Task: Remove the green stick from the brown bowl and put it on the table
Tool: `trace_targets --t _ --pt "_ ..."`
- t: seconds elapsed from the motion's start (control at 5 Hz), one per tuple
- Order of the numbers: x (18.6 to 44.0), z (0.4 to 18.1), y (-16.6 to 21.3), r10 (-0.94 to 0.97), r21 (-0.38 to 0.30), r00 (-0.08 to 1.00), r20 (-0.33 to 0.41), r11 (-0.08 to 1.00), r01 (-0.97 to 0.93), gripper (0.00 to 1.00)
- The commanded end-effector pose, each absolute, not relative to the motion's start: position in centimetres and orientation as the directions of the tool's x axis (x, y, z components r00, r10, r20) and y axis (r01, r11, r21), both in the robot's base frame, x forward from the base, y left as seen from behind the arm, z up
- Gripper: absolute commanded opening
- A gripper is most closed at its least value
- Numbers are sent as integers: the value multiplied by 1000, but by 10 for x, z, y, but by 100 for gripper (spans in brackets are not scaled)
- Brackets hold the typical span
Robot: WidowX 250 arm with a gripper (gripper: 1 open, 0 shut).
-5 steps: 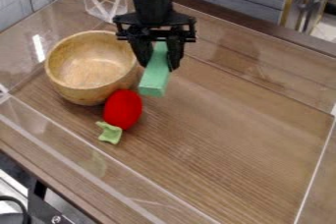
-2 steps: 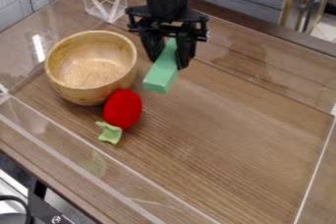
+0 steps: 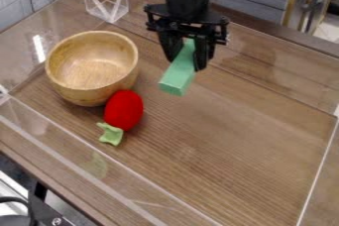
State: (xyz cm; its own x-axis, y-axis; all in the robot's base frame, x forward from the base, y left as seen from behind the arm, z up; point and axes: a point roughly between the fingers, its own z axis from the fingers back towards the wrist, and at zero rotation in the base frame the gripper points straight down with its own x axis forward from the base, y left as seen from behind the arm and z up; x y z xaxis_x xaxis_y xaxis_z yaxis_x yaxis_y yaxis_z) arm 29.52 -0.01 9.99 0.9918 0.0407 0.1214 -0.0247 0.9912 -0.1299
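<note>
Mint-green and flat, the stick (image 3: 179, 78) hangs tilted from the black gripper (image 3: 175, 48), its jaws pinching the upper end, over the far half of the table (image 3: 225, 131), right of the brown bowl (image 3: 91, 68), well apart from it; the bowl sits by the table's left edge, and the red ball (image 3: 123, 109) lies just beside its near rim, touching a pale green scrap (image 3: 111, 134)
</note>
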Motion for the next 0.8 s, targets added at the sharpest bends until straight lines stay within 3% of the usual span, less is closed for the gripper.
trace_targets --t 0.0,0.6 --pt "298 107 7 60 -118 984 167 992 -40 0" --pt "290 94 34 49 -97 984 174 995 -32 0"
